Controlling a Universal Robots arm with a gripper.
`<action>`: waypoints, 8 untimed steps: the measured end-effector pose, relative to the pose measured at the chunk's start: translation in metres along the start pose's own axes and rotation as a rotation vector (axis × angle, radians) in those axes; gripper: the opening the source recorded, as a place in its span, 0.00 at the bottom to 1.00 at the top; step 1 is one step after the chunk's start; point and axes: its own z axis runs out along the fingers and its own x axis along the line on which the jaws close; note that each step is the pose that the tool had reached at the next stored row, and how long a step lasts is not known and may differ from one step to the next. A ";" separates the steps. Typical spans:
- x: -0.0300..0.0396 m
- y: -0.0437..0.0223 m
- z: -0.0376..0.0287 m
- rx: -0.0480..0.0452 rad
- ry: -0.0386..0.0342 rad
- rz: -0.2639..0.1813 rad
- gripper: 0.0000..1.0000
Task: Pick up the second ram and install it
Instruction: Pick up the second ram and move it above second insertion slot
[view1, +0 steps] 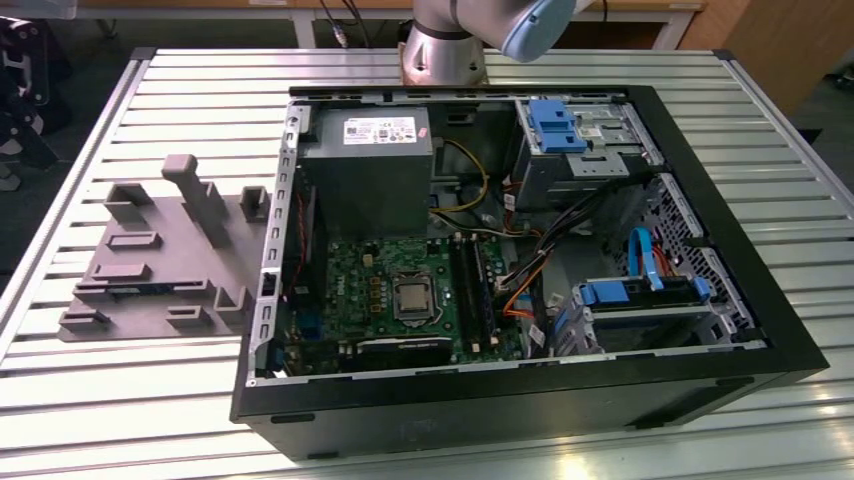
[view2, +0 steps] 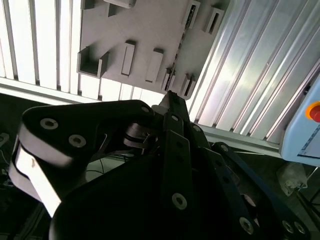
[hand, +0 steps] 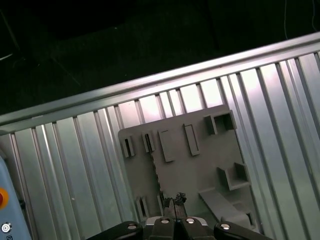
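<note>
The second ram stands on edge in the grey fixture block, a thin dark strip running between two small slots. In the second wrist view the same ram crosses the fixture block. My gripper hangs well above the fixture, its tips over the near end of the stick and apart from it. The fingers lie together with nothing between them, as the gripper also shows in the second wrist view. In the exterior view the ram is a dark strip low on the fixture.
An open black computer case lies on the slatted metal table, at the exterior view's right of the fixture. Its motherboard has long black memory slots beside the processor socket. Cables, blue drive bays and a power supply crowd the case.
</note>
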 end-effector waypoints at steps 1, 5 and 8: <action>0.0000 0.0000 0.0000 0.0000 0.0000 -0.002 0.11; 0.0000 0.0000 0.0002 -0.0004 0.0008 -0.022 0.11; 0.0000 0.0000 0.0003 -0.0015 0.0032 -0.072 0.11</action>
